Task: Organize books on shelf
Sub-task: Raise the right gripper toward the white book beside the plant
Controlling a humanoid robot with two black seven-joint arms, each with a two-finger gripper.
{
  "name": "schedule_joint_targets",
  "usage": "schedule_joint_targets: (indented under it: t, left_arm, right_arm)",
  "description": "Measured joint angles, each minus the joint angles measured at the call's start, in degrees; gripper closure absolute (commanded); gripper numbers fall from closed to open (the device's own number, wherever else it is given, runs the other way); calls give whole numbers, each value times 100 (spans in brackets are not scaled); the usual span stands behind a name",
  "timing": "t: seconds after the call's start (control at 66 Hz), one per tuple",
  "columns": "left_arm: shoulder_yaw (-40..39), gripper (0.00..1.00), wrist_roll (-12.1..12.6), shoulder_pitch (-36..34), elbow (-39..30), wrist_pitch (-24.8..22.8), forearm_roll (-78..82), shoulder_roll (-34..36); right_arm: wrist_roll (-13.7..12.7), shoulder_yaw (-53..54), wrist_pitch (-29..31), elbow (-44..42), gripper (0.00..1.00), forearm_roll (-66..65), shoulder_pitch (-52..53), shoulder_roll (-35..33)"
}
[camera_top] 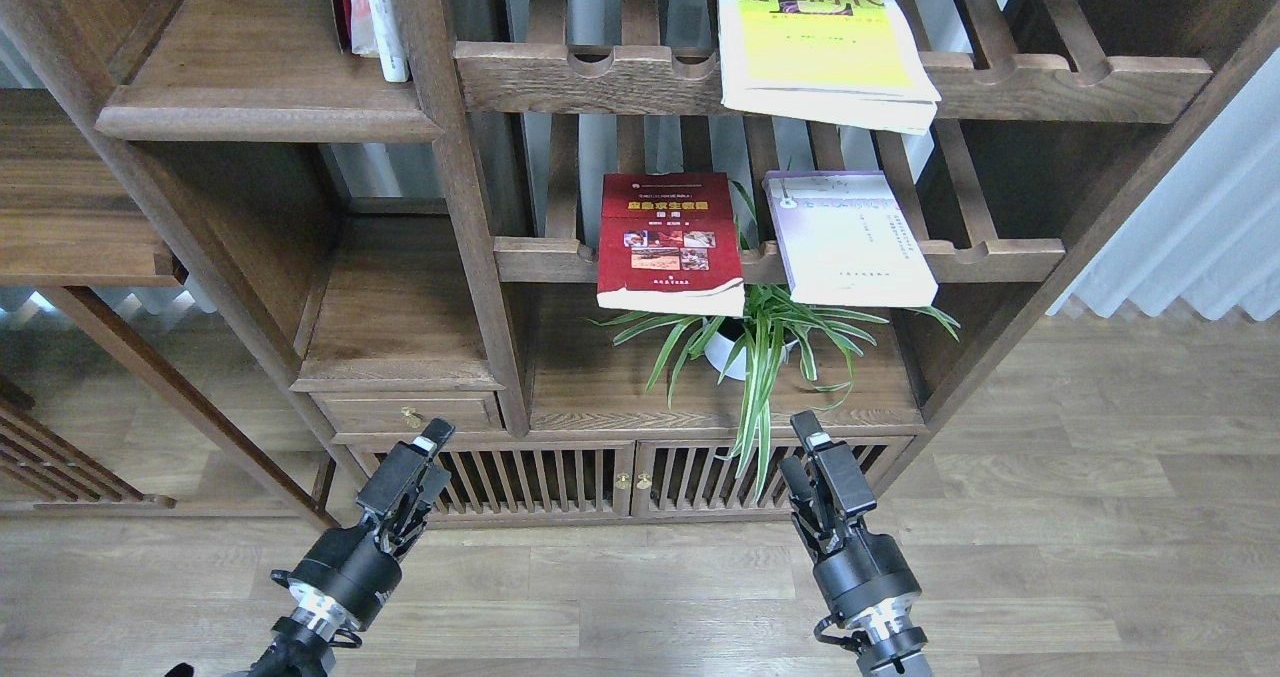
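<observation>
Three books lie flat on slatted racks in the middle of the bookcase. The yellow-green book point(820, 42) rests on the upper rack and overhangs its front rail. On the lower rack lie the red book point(670, 240) and, to its right, the pale lavender-white book point(850, 239). The shelf point(260, 87), a solid dark board, is at the upper left. My left gripper point(428, 449) and right gripper point(812, 452) hang low in front of the cabinet doors, far below the books. Both are open and hold nothing.
White-spined books point(375, 12) stand upright at the shelf's right end. A potted spider plant point(755, 342) sits under the lower rack, its leaves hanging close to my right gripper. A small drawer point(410, 412) and slatted doors point(560, 477) sit below. A curtain point(1200, 227) hangs at the right.
</observation>
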Motion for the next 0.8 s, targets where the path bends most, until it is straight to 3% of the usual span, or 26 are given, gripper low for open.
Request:
schedule_joint_targets:
  t: [0.561,0.652,0.667,0.803]
  left_arm:
    - [7,0,5,-23,16,0,5,-59]
    - [3,0,6,-18,20,0,6,-59]
    - [-1,0,6,-24,43,-1,6,-59]
    - [-18,0,5,-51,113,-3,7,-54]
  right_arm:
    - [76,577,0,-120,1,275,171,0]
    - [354,421,0,-75,1,336,183,-1]
    - [665,257,0,-50,1,358,211,0]
    - [1216,-72,0,-35,1,363,293,0]
